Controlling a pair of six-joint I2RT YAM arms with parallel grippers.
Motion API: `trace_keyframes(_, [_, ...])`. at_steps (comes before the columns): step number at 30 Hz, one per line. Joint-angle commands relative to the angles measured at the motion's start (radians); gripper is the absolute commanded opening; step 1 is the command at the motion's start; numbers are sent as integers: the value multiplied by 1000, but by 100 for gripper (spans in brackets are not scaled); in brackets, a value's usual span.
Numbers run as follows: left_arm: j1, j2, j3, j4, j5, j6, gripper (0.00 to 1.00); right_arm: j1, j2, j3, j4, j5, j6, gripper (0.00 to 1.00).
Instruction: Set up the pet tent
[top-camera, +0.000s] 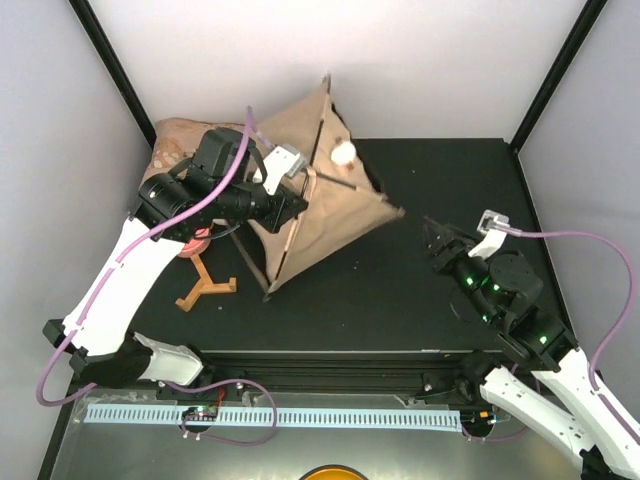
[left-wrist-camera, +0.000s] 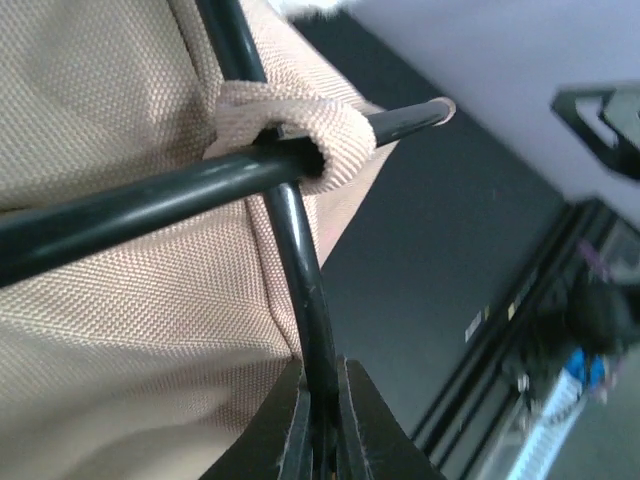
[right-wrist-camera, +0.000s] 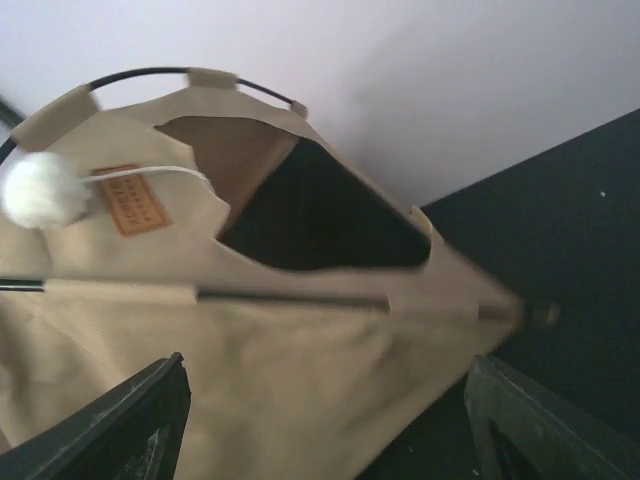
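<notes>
Left of right tool (top-camera: 437, 235), pet tent (top-camera: 340, 215); left tool (left-wrist-camera: 322, 440) pinching pole (left-wrist-camera: 300, 250).

Around me stand plain pale grey walls (top-camera: 430, 60), joined by slim black corner posts (top-camera: 556, 75); beneath me lies a matte black table (top-camera: 400, 300), evenly lit.

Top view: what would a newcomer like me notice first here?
The tan tent stands out at the back of the black table, with a white ball resting on its fabric. The left hand is shut on a thin black pole of the tent. The right hand hangs open to the tent's right, apart from it.
</notes>
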Motion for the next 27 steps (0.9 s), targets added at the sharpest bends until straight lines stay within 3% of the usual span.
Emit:
trace_keyframes(1, [2, -4, 15, -160, 153, 201, 2, 3, -53, -23, 29, -150, -320, 78])
trace_keyframes(6, [-16, -7, -28, -178, 222, 250, 1, 4, -17, 5, -16, -390, -752, 73])
trace_keyframes(9, [-51, -1, -25, -183, 226, 276, 1, 3, 49, 30, -74, -527, -928, 62])
trace_keyframes(18, [-184, 90, 49, -202, 10, 363, 6, 4, 160, 105, -68, -758, -936, 59])
trace_keyframes(22, [-219, 126, 78, -173, -127, 430, 15, 3, 151, 152, -88, -615, -918, 59])
trace_keyframes(27, [-257, 97, 3, -16, -351, 560, 17, 3, 137, 239, -179, -567, -1011, 60])
